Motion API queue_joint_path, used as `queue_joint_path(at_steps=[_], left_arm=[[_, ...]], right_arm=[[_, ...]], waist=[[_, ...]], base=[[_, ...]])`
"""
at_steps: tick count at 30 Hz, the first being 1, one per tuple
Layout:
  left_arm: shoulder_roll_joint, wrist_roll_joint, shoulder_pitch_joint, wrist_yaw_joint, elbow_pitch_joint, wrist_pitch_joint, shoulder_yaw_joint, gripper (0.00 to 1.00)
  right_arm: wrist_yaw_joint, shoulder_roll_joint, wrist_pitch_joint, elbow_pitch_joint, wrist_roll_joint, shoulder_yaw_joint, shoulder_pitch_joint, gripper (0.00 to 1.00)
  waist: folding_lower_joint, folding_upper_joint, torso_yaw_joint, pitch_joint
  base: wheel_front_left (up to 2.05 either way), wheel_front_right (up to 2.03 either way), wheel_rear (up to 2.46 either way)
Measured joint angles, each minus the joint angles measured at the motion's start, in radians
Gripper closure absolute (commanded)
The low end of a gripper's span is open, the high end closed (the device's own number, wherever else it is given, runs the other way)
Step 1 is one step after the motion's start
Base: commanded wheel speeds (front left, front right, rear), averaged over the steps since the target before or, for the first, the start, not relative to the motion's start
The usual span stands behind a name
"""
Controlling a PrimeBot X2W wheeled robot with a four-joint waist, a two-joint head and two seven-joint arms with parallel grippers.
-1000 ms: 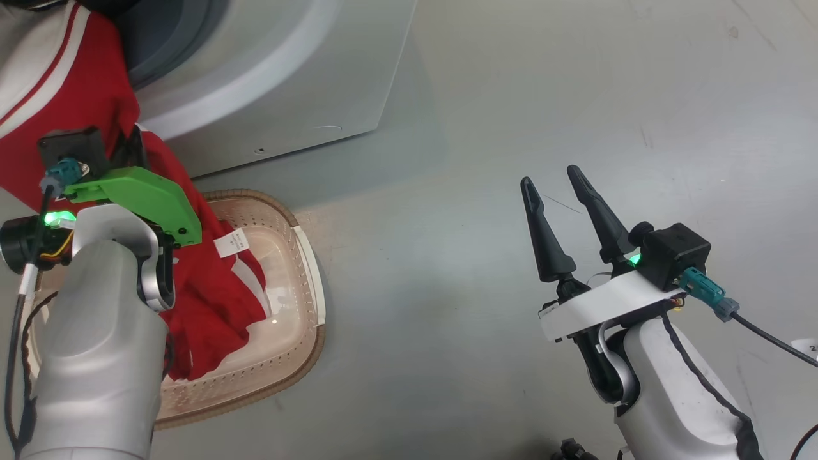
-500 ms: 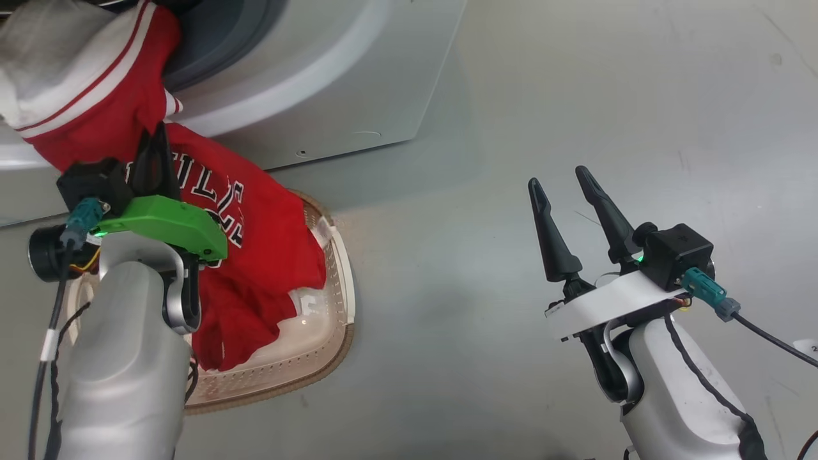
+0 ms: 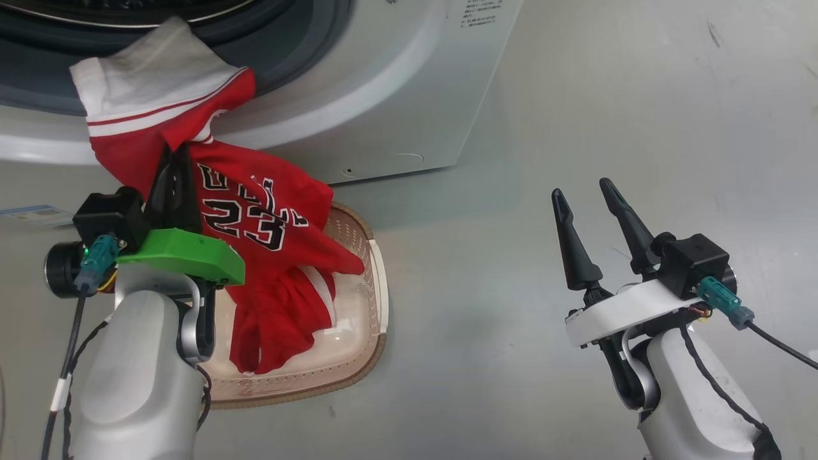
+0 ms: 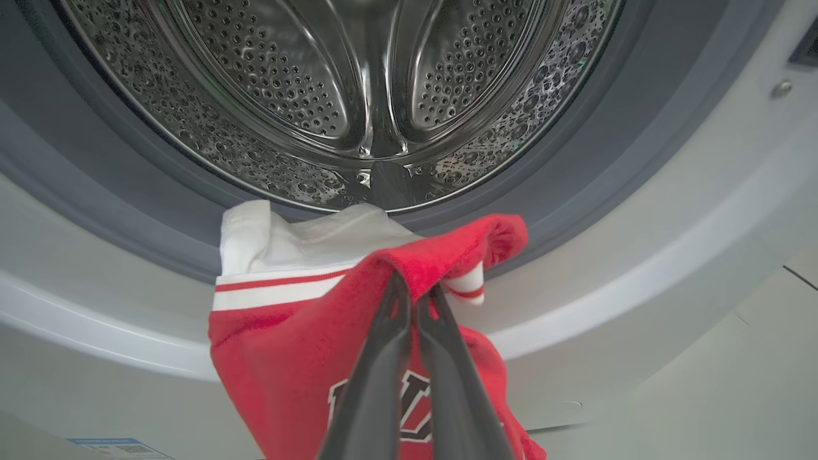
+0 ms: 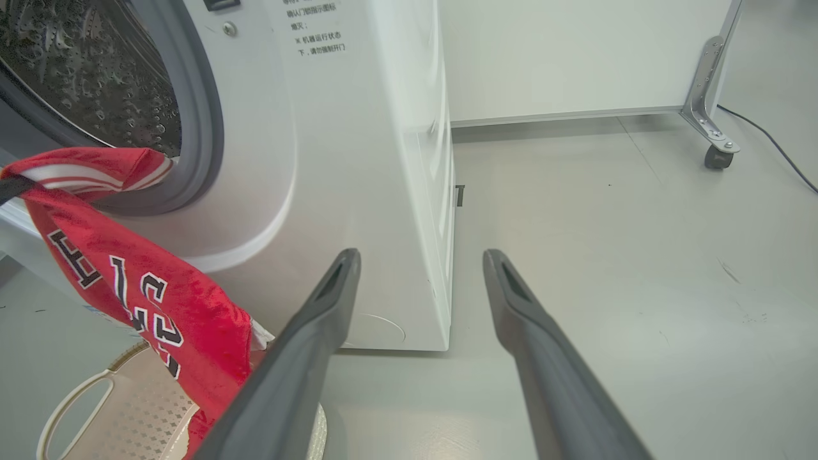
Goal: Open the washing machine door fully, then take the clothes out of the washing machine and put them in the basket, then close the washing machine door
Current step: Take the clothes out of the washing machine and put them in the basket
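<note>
Left gripper [image 4: 414, 286] pinching red clothes [image 3: 281, 211] at washing machine [image 3: 396, 83] mouth, cloth hanging into basket [image 3: 351, 306], right gripper [image 3: 580, 186] spread apart, empty, above floor [image 3: 511, 358]

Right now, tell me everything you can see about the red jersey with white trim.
The red jersey is soft fabric with red-striped white trim, white-outlined black lettering and a 23. Its pale upper end lies over the grey rubber ring of the white washing machine. The left gripper is shut on a red fold just below. The rest hangs crumpled, its lower end inside the cream perforated basket.
</note>
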Motion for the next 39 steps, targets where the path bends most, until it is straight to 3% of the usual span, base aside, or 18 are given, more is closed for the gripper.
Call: queue_joint_path(at_steps=[19, 29, 39], left_arm=[[0.0, 0.04, 0.218, 0.011, -0.231, 0.0, -0.016, 1.0], [0.001, 0.041, 0.384, 0.021, -0.211, 0.0, -0.059, 1.0], [0.003, 0.014, 0.433, 0.028, -0.149, 0.014, -0.078, 1.0]], right_arm=[[-0.009, -0.003, 0.0, 0.025, -0.009, -0.018, 0.09, 0.0], [-0.016, -0.001, 0.0, 0.031, -0.02, -0.008, 0.134, 0.0], [-0.016, 0.001, 0.0, -0.005, -0.029, 0.004, 0.143, 0.0]], waist=[[-0.0001, 0.0, 0.06, -0.152], [0.0, 0.0, 0.066, -0.237], [-0.0001, 0.0, 0.022, -0.254]], base=[[0.0, 0.0, 0.0], [0.0, 0.0, 0.0], [0.0, 0.0, 0.0]])
